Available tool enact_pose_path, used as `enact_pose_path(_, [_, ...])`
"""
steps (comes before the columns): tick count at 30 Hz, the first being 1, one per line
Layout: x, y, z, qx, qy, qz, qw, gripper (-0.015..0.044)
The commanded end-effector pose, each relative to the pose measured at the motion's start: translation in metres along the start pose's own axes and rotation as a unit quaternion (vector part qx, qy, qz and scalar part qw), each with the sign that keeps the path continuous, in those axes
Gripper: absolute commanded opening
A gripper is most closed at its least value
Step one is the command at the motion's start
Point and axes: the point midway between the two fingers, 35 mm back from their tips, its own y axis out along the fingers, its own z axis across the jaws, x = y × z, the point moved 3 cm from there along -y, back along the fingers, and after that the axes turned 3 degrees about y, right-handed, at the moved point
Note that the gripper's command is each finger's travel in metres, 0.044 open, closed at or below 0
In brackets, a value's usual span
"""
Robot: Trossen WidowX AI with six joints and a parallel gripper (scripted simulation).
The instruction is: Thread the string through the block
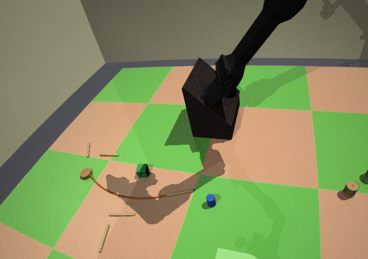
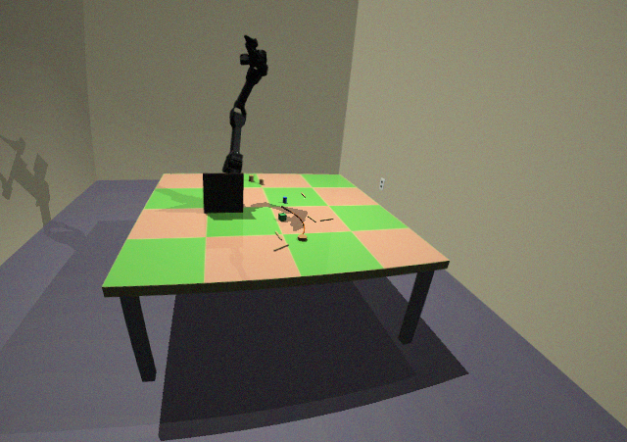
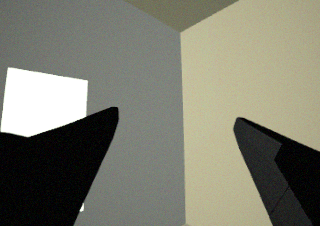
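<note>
The green block (image 1: pixel 142 170) (image 2: pixel 281 217) stands on the table, a small dark hole showing in one face. The round wooden button (image 1: pixel 85 173) (image 2: pixel 302 237) lies to one side of it. An orange string (image 1: pixel 140 197) curves from the button past the block, outside it. The thin stick (image 1: pixel 180 192) on the string's free end lies on the table, partly in the arm's shadow. My gripper (image 3: pixel 177 118) is open and empty, its fingers wide apart. It is raised high above the table in the exterior view, far from stick and block, and out of frame in the top view.
Loose sticks lie near the button (image 1: pixel 88 149) (image 1: pixel 108 155) and on the string's other side (image 1: pixel 121 214) (image 1: pixel 103 238). A blue cylinder (image 1: pixel 211 200) (image 2: pixel 284 200) stands near the stick's tip. A wooden cylinder (image 1: pixel 351 189) is far right. The arm's dark base (image 1: pixel 211 116) (image 2: pixel 222 192) stands behind the block.
</note>
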Motion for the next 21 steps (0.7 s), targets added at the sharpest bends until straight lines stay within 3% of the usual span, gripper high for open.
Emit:
enact_pose_path(1, [0.000,0.000,0.000,0.000,0.000,0.000,1.000,0.0426])
enact_pose_path(4, [-0.007,0.002,-0.008,-0.007,-0.029,0.010,1.000,0.0440])
enact_pose_path(12, [-0.069,0.013,-0.100,-0.067,-0.311,0.120,0.940,0.0440])
enact_pose_path(16, [-0.095,0.011,-0.152,-0.086,-0.443,0.185,0.873,0.0440])
enact_pose_path(21, [-0.120,0.002,-0.225,-0.096,-0.593,0.276,0.750,0.0440])
